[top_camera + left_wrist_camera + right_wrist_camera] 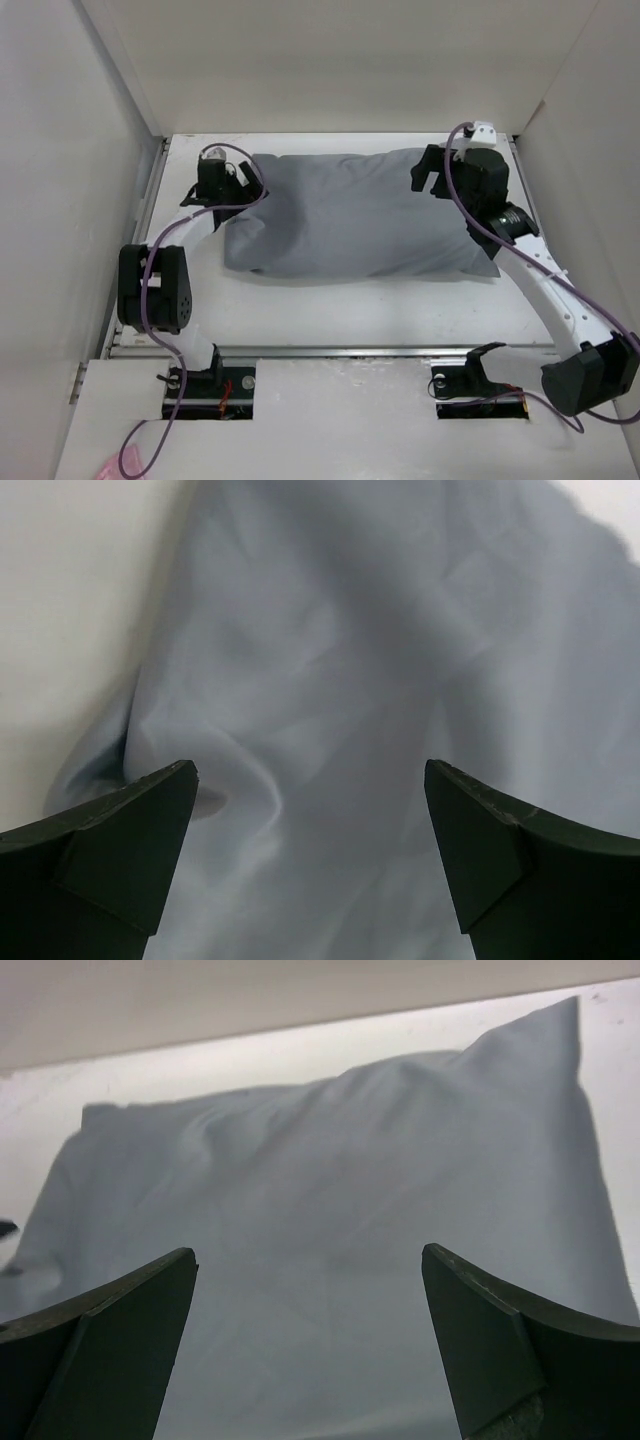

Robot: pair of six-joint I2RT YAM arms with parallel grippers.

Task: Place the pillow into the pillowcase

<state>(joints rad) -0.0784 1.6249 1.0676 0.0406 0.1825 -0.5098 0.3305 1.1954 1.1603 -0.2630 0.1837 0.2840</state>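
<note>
Overhead view: the pillowcase (355, 215) is seen lying across the far half of the table (330, 310), long side running left to right, plump and rounded rather than flat. No cream fleece, yellow edge or tag is visible in any of the 3 views. The pillow is judged to be fully inside the grey fabric, though this cannot be confirmed directly.

The left gripper (240, 182) is placed at the case's left end; whether the fabric is touched cannot be told. In its wrist view the 2 fingers are spread wide, with wrinkled, slack grey cloth between and beyond them and nothing pinched. A loose fold is noted at lower left, beside bare table.

The right gripper (428, 172) is held at the far right corner. Its 2 fingers are likewise spread apart and empty, with the stuffed case seen ahead and a pointed corner standing up at the right.

Step judged: insertion done or nearly done, with tidying in hand. The open end cannot be located with certainty; the slack left side is the likelier place.

Next move, as a judgement: the slack cloth at the left would need to be pinched and drawn over any exposed pillow corner, with the other end steadied.
</note>
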